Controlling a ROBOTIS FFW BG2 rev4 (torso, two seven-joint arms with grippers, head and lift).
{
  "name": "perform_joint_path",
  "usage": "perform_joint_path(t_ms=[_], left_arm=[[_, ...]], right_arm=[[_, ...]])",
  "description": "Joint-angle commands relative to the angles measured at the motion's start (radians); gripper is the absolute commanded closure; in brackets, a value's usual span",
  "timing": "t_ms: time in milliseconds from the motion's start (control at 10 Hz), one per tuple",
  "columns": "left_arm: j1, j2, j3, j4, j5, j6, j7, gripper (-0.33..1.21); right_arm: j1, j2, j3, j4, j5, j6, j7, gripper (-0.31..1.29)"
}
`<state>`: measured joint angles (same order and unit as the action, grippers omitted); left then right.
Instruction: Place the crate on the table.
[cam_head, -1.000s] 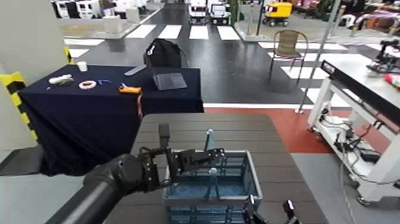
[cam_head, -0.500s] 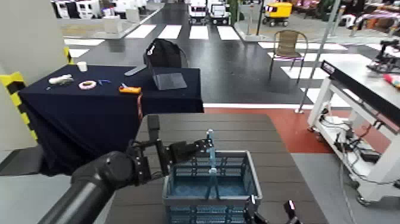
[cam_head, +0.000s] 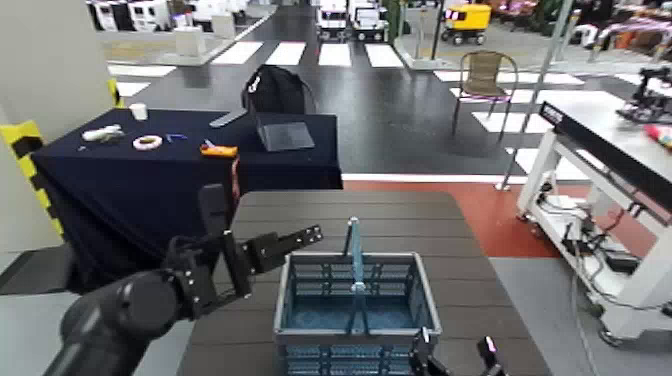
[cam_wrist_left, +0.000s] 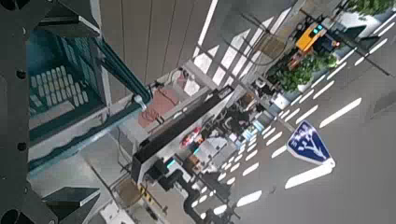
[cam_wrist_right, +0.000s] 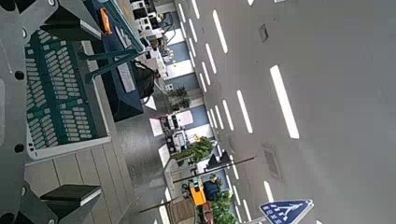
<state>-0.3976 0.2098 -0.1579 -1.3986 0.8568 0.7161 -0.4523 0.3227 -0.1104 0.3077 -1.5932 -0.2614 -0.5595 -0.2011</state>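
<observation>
The blue-grey lattice crate (cam_head: 352, 305) with its teal upright handle (cam_head: 352, 250) stands on the dark brown slatted table (cam_head: 400, 215), near its front edge. My left gripper (cam_head: 268, 222) is open and empty, just left of the crate and apart from it. In the left wrist view the crate (cam_wrist_left: 56, 89) lies between its spread fingers (cam_wrist_left: 84, 201). My right gripper (cam_head: 452, 352) is open and low at the crate's front right corner. The right wrist view shows the crate (cam_wrist_right: 61, 93) close by.
A navy-draped table (cam_head: 150, 190) with a laptop (cam_head: 283, 133), a backpack (cam_head: 275, 90) and small items stands behind left. A white-framed workbench (cam_head: 610, 150) is at the right. A chair (cam_head: 487, 80) stands farther back. A yellow-black striped post (cam_head: 22, 140) is at far left.
My left gripper has drawn back to the left, from over the crate by its handle to clear of the crate. The crate and right gripper have not moved.
</observation>
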Motion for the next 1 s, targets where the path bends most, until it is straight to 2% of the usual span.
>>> perform_joint_path(t_ms=[100, 300, 500, 700, 800, 1000], left_arm=[[0.137, -0.006, 0.077, -0.195, -0.079, -0.024, 0.086, 0.11], [0.261, -0.013, 0.098, -0.335, -0.177, -0.119, 0.187, 0.11], [0.345, -0.035, 0.092, -0.376, -0.262, -0.247, 0.205, 0.11], [0.431, -0.055, 0.075, -0.378, -0.364, -0.465, 0.233, 0.11], [0.467, -0.063, 0.070, -0.369, -0.412, -0.535, 0.241, 0.11], [0.523, -0.038, 0.020, -0.327, -0.498, -0.753, 0.284, 0.11]], right_arm=[[0.004, 0.003, -0.005, -0.001, 0.001, 0.000, -0.001, 0.14], [0.007, 0.006, -0.010, -0.002, 0.004, 0.000, -0.001, 0.14], [0.010, 0.008, -0.013, -0.005, 0.007, 0.000, -0.001, 0.14], [0.012, 0.009, -0.015, -0.007, 0.013, 0.001, -0.003, 0.14], [0.013, 0.009, -0.016, -0.007, 0.014, 0.001, -0.003, 0.14], [0.015, 0.011, -0.019, -0.010, 0.021, 0.001, -0.004, 0.14]])
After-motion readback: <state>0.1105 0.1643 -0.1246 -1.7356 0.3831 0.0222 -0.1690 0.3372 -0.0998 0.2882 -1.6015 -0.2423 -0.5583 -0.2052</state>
